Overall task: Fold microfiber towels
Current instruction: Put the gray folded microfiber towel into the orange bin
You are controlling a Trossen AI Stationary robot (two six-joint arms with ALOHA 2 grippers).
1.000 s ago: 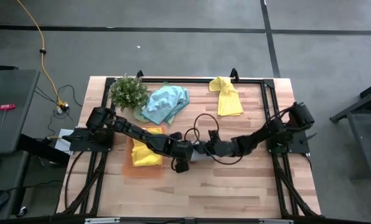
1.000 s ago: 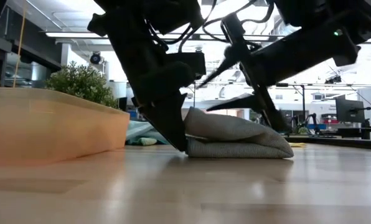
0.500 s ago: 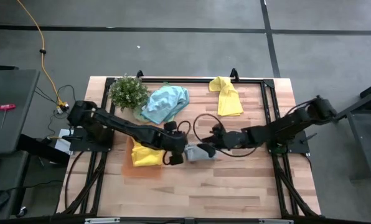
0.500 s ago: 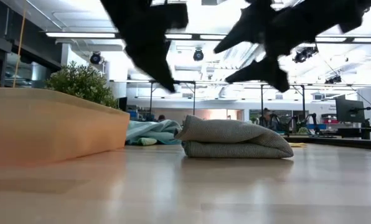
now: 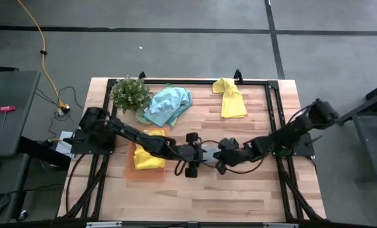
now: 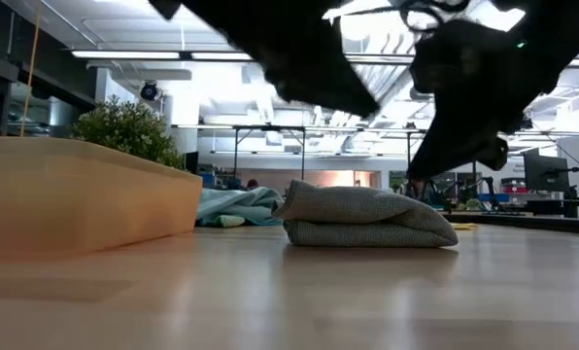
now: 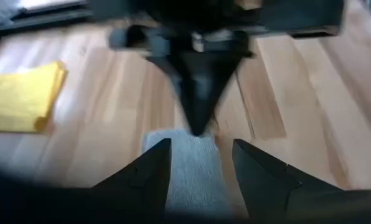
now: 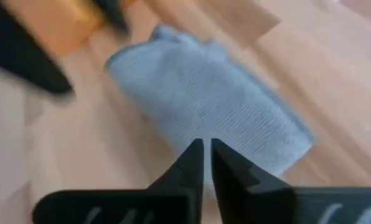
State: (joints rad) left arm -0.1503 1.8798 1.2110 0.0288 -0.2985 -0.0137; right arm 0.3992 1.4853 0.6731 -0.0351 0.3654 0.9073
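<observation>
Left wrist view. The left end effector shows as two dark tapered fingers standing apart, with a clear gap between them. In that gap lies a folded grey towel, flat on the light wooden desk. Beyond the towel's far edge the right end effector points toward the camera as a dark wedge, its tip just above or at that edge; contact cannot be told. A folded yellow towel lies on the desk well apart from the grey one.
</observation>
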